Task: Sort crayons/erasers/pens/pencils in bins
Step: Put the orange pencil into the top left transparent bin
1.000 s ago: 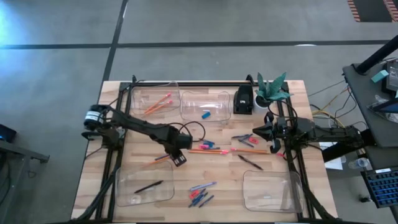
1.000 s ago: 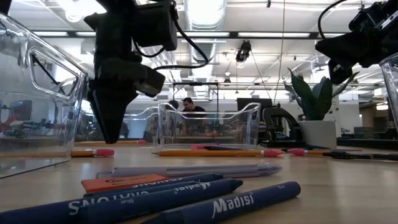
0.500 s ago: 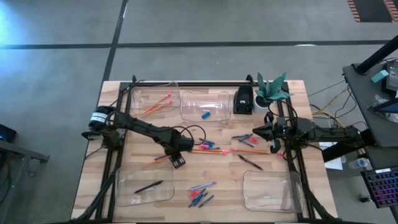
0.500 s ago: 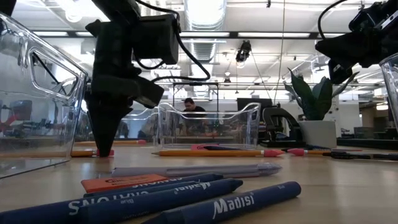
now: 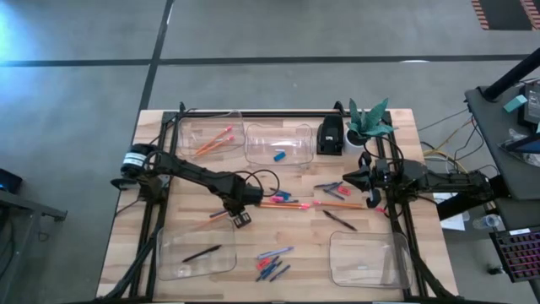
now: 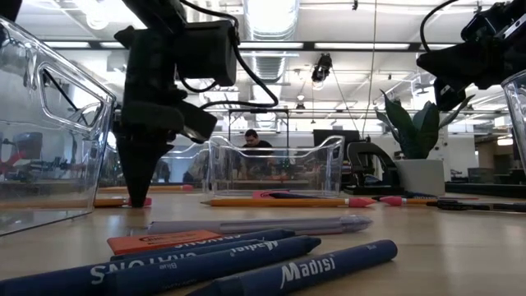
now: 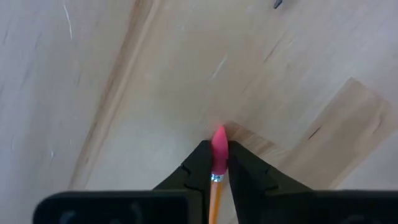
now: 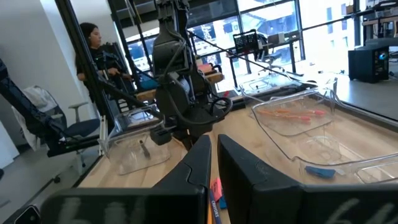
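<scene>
An orange pencil (image 7: 216,186) with a pink end lies on the tabletop (image 5: 126,228) left of centre, just beyond the near-left bin (image 5: 196,253), and the left gripper (image 7: 214,163) is clamped on it at the pink end, fingertips down at the wood. More pencils (image 5: 333,203) stretch across the middle, with pens (image 5: 339,220) nearby and crayons (image 5: 272,266) toward the front. The far-left bin (image 5: 209,135) holds orange pencils; the bin beside it (image 5: 278,143) holds what looks like a blue eraser (image 5: 279,155). The right gripper (image 8: 214,163) hangs at the right edge, fingers nearly together and holding nothing.
</scene>
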